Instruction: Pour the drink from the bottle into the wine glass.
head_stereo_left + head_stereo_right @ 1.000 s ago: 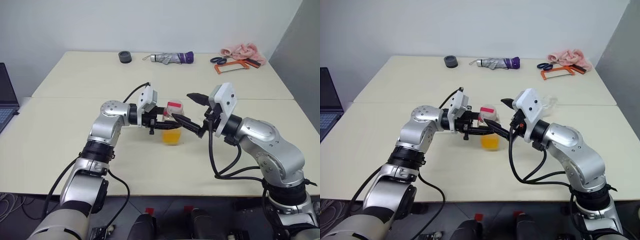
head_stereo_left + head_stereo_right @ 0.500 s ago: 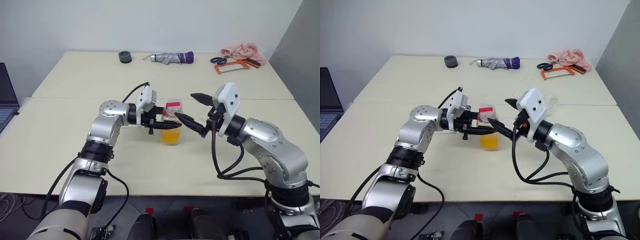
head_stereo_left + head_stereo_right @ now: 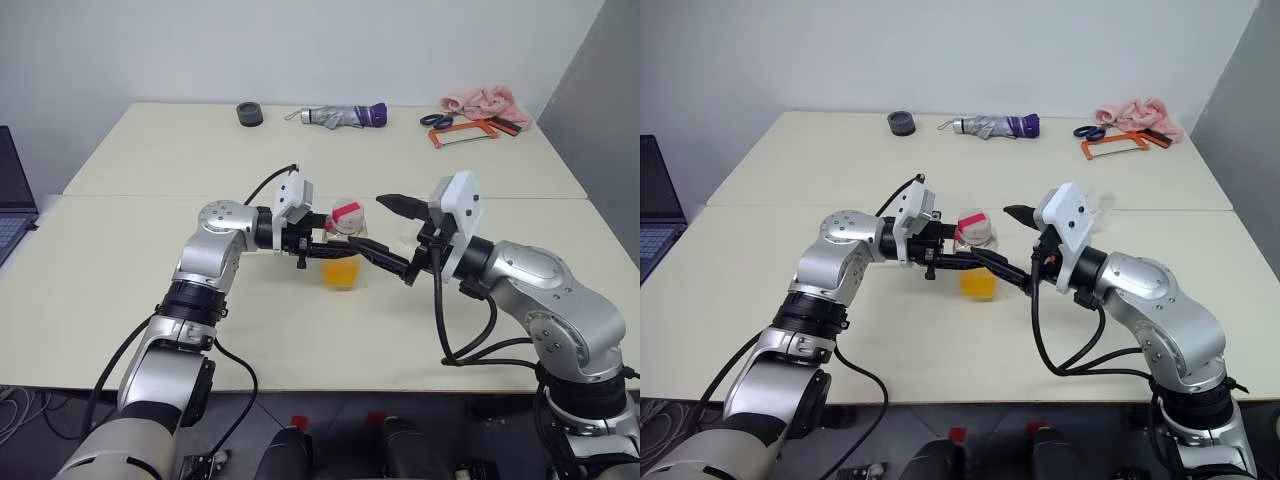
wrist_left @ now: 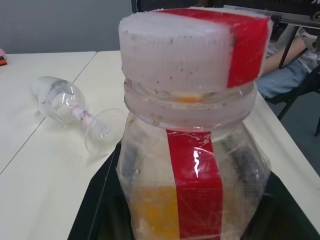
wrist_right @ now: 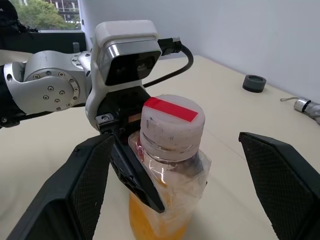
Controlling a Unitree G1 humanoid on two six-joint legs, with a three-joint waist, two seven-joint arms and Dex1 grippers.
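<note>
The bottle (image 3: 343, 252) is held upright near the table's middle, its base off the tabletop. My left gripper (image 3: 328, 249) is shut on its body from the left. Its white cap (image 5: 172, 122) with a red strip is on. The drink (image 3: 342, 273) fills the lower part. My right gripper (image 3: 366, 222) is open, one finger on each side of the bottle's neck, touching nothing. The wine glass (image 4: 75, 106) lies on its side on the table beyond the bottle, also seen from my left wrist.
At the table's far edge lie a folded umbrella (image 3: 340, 116), a black round object (image 3: 249, 113), scissors (image 3: 437, 120), an orange hacksaw (image 3: 463, 133) and a pink cloth (image 3: 487, 99). A laptop (image 3: 12, 200) sits off the left side. A seated person's legs (image 4: 287, 72) show beyond the table.
My right gripper has eased slightly back to the right, staying open. The cap now shows more of its top, with the red strip slanted. The left arm has kept still.
</note>
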